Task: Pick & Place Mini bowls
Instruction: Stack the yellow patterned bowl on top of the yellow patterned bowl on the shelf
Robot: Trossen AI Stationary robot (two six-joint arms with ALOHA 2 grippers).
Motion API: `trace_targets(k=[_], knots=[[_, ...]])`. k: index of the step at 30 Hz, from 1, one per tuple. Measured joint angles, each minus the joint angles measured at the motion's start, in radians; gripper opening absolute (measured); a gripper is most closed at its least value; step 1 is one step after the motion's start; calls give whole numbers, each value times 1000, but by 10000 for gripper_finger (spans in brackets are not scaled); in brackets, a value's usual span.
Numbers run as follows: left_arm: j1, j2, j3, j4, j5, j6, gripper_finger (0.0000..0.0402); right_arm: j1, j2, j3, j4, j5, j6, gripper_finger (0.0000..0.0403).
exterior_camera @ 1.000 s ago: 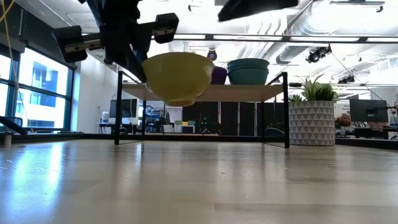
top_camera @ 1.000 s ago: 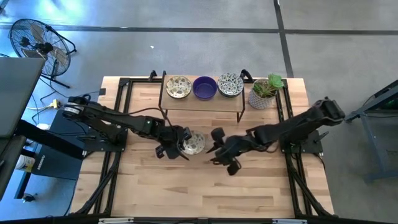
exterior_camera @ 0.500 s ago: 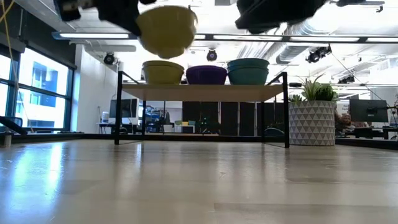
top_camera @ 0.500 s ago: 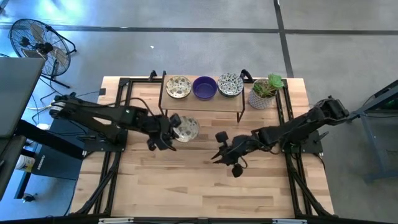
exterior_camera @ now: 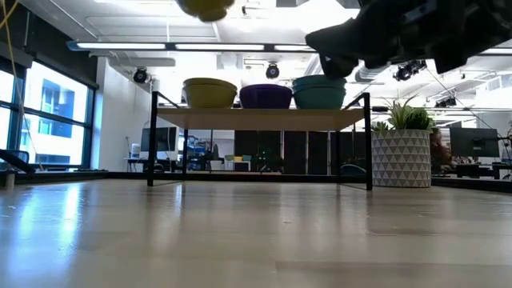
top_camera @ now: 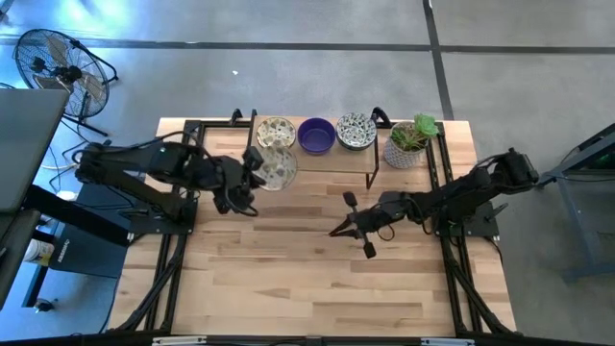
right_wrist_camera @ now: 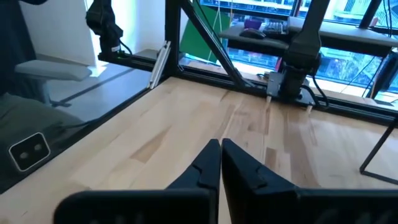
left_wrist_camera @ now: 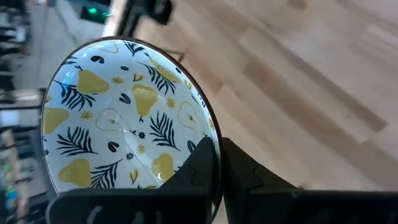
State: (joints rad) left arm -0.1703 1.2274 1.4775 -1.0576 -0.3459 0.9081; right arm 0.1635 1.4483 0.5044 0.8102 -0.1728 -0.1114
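A small cream-white bowl patterned with yellow pears and dark leaves [top_camera: 277,166] hangs above the wooden tabletop [top_camera: 288,279], its rim pinched by the clenched left pincer [top_camera: 248,178] just in front of the low wooden shelf on black metal legs [top_camera: 317,159]. In the left wrist view the dark fingers [left_wrist_camera: 208,163] close on either side of the bowl's rim, with the painted inside facing the camera. The low view catches only the bowl's yellow underside [exterior_camera: 206,8] at the top edge, well above the shelf.

Mini bowls already sit in a row on the shelf: a cream-white floral one [top_camera: 275,134] at the left end, a glossy purple one [top_camera: 316,135] in the middle, and a dark-speckled one [top_camera: 356,131] stacked on another at the right end. Beside the shelf stands a patterned pot with a green plant [top_camera: 409,142].

The right pincer [top_camera: 348,224] hovers over the middle of the tabletop, clenched on nothing.

By this showing the job looks close to done: several bowls placed, one more carried and not yet set down. No other loose bowl is visible on the tabletop.
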Motion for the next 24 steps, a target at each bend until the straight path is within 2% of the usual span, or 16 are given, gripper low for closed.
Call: trace_targets(k=[5, 8, 14, 21, 24], knots=[[1, -1, 65, -80, -105, -1, 3, 0, -1, -12, 18, 0, 3, 6], [43, 0, 89, -91, -119, 3, 3, 0, -2, -12, 23, 0, 2, 4], [234, 3, 94, -91, 0, 66, 3, 0, -2, -12, 28, 1, 1, 4], [475, 58, 94, -18, 279, 105, 3, 0, -2, -12, 46, 1, -12, 2], [551, 73, 93, -20, 308, 104, 3, 0, -2, -12, 47, 1, -12, 1]])
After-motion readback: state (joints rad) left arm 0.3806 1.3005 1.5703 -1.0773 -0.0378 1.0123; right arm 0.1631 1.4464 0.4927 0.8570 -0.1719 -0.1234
